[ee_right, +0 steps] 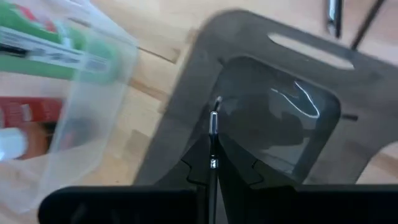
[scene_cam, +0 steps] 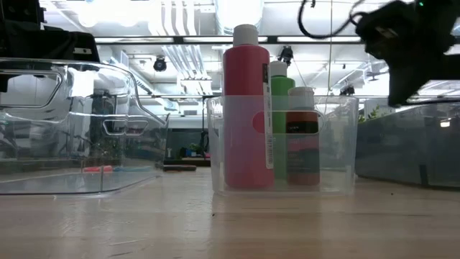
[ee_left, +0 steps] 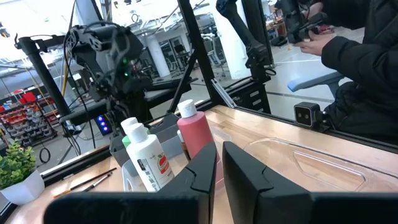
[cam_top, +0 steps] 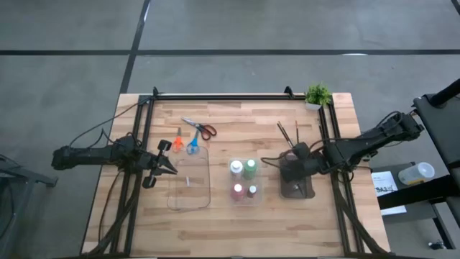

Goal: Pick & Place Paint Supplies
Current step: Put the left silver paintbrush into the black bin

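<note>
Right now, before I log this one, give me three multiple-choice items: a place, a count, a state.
1. The paint bottles stand in: A) a cardboard box B) a small clear bin C) a drawer.
2. Scissors on the table: A) one B) two C) three.
3. The right end effector is: A) open, empty B) shut on a paintbrush C) shut on a bottle.
B: clear walls surround them. C: red, orange and blue handles show. B: a thin brush sits between its fingers.

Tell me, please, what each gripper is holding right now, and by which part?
The right gripper pinches a thin paintbrush partway along its shaft, above the dark grey tray. The left gripper holds nothing.
</note>
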Controlling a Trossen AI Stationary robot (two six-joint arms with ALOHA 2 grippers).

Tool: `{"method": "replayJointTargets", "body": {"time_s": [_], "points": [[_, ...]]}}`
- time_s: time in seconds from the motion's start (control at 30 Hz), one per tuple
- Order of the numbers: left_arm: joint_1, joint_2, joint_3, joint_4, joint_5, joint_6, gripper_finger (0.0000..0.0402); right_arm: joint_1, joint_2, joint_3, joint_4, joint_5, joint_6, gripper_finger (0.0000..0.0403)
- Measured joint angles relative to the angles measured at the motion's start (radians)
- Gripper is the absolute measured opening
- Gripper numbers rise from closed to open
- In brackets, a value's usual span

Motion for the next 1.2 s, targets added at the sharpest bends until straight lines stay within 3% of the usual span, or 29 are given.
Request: {"method": "replayJointTargets", "body": {"time_s": [0.57, 1.2], "points": [[0.0, 0.0, 0.0, 0.0, 0.0, 0.0, 0.0036, 0.037, 0.0, -0.277, 0.246, 0.01, 0.209, 0.0013], [0.0, 0.0, 0.0, 0.0, 0.0, 0.0, 0.0036, 0.036, 0.001, -0.332, 0.278, 0.002, 0.235, 0.0013]]}}
